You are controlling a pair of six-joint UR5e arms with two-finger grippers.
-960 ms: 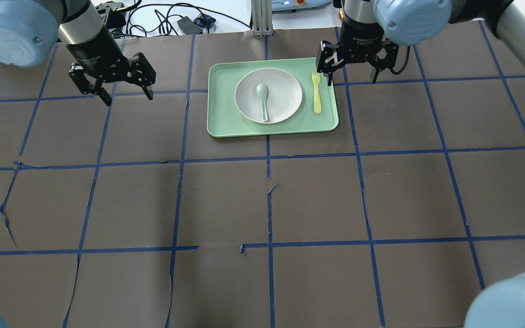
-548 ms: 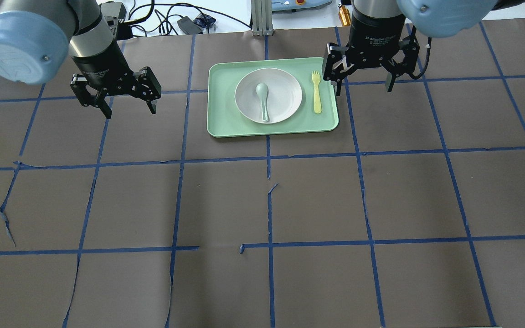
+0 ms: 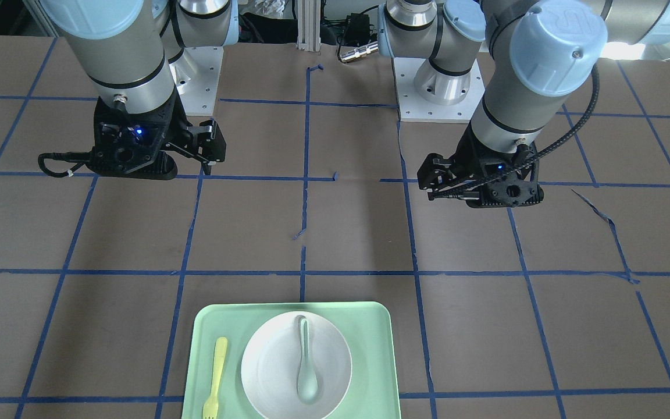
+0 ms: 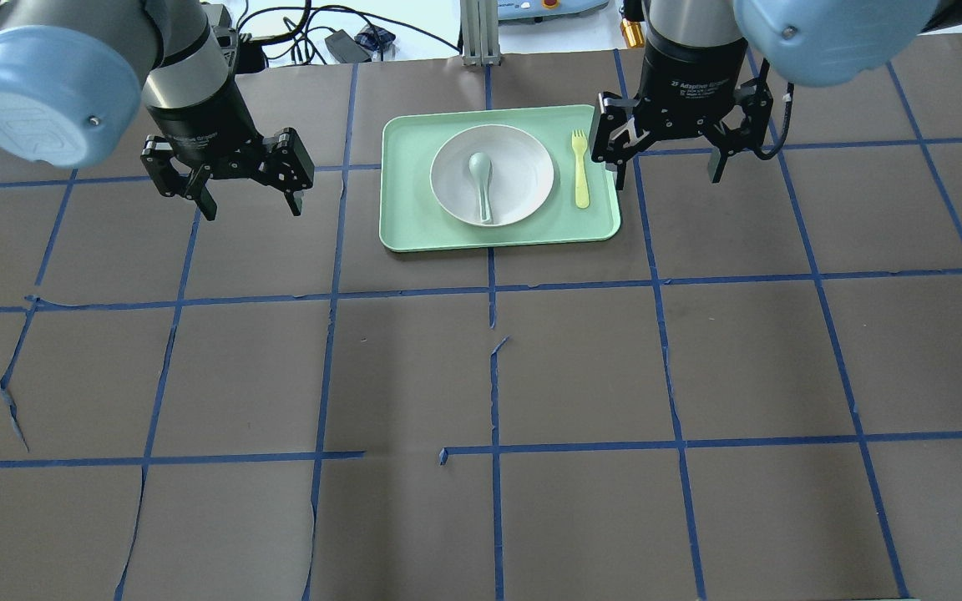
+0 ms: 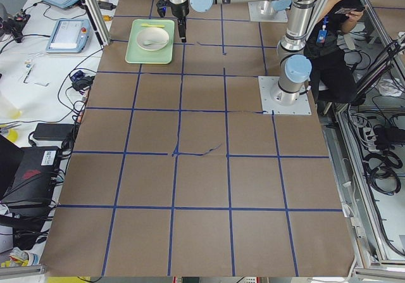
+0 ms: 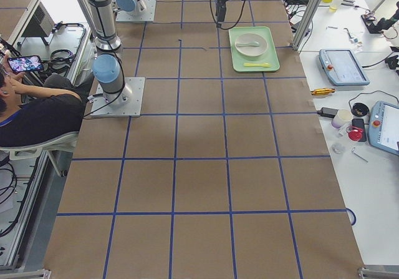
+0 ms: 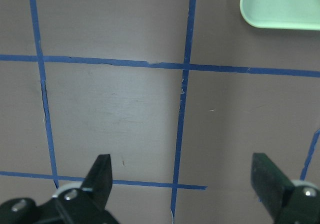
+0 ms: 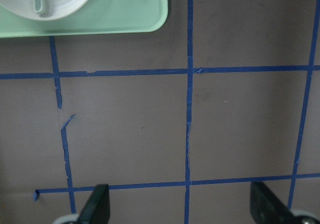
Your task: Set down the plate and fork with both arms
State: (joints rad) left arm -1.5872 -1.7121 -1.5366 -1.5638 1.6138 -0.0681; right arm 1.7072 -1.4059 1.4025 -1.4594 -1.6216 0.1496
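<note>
- Your tray (image 4: 414,235) sits at 12 o'clock on the table (image 4: 481,376), on the side far from the robot. The plate (image 4: 527,171) rests in the tray's middle, and a grey-green spoon (image 4: 482,188) lies in the plate with its bowl toward 12.
- The fork (image 4: 581,171) lies flat on the tray at the plate's 3 o'clock, just beside it but not touching, tines toward 12. Together they are laid out like a place setting.
- The left end effector (image 4: 251,204) hangs at the tray's 9 o'clock, fingers spread wide and holding nothing. Its wrist camera shows only bare table and one tray corner.
- The right end effector (image 4: 668,175) hangs at the tray's 3 o'clock, likewise spread and empty. Its inner finger looks to be right at the tray's edge, though the overhead view can't settle its height.
- Each arm keeps to its own side, so neither needs to cross the other. The fork lies on the right arm's side.
- With both things set on the tray and nothing gripped, I'd judge the placing done, if the tray is your goal.
</note>
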